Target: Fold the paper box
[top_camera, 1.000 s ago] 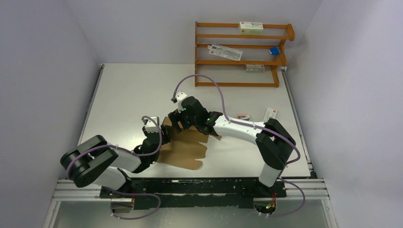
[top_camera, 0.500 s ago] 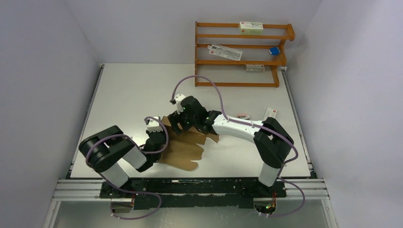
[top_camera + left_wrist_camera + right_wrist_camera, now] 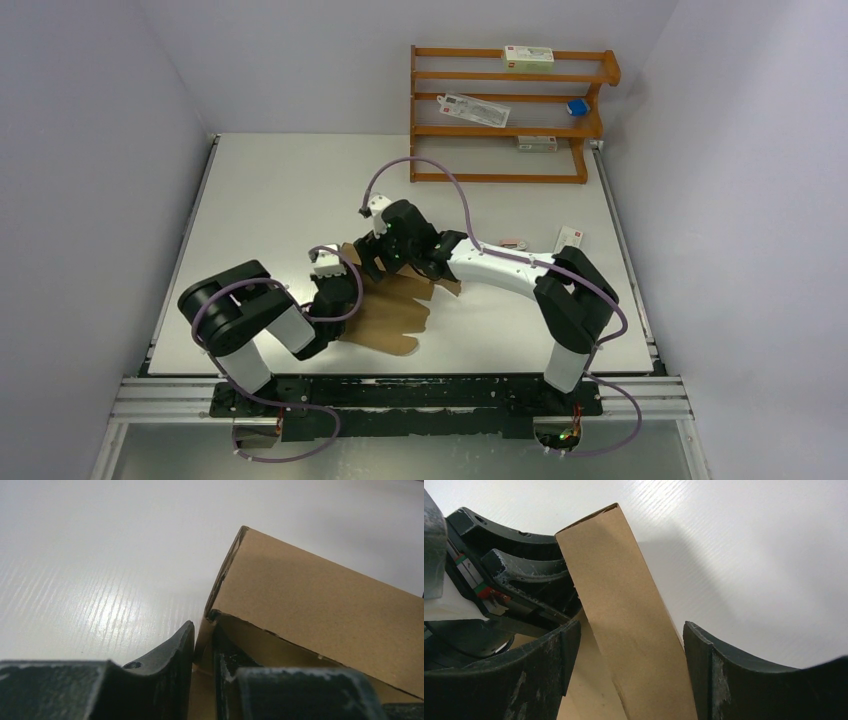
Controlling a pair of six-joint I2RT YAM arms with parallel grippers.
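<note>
The paper box (image 3: 388, 312) is a brown cardboard sheet lying partly folded in the middle of the table, with its far side panel (image 3: 624, 595) raised. My left gripper (image 3: 338, 290) is at the sheet's left edge. In the left wrist view the left gripper (image 3: 203, 630) is pinched on a thin cardboard wall at the corner under the raised panel (image 3: 310, 600). My right gripper (image 3: 376, 262) reaches in from the right. Seen from the right wrist, the right gripper (image 3: 630, 630) stands open and straddles the raised panel. The left gripper's black fingers (image 3: 524, 565) show just beyond.
A wooden shelf rack (image 3: 510, 112) stands at the back right with small white cartons (image 3: 528, 57) and a blue object (image 3: 577, 106). Two small white cartons (image 3: 570, 238) lie on the table behind the right arm. White walls close in on both sides.
The left gripper has shut onto the cardboard's left edge, and the left arm's elbow has swung up and to the right. The right arm has barely moved.
</note>
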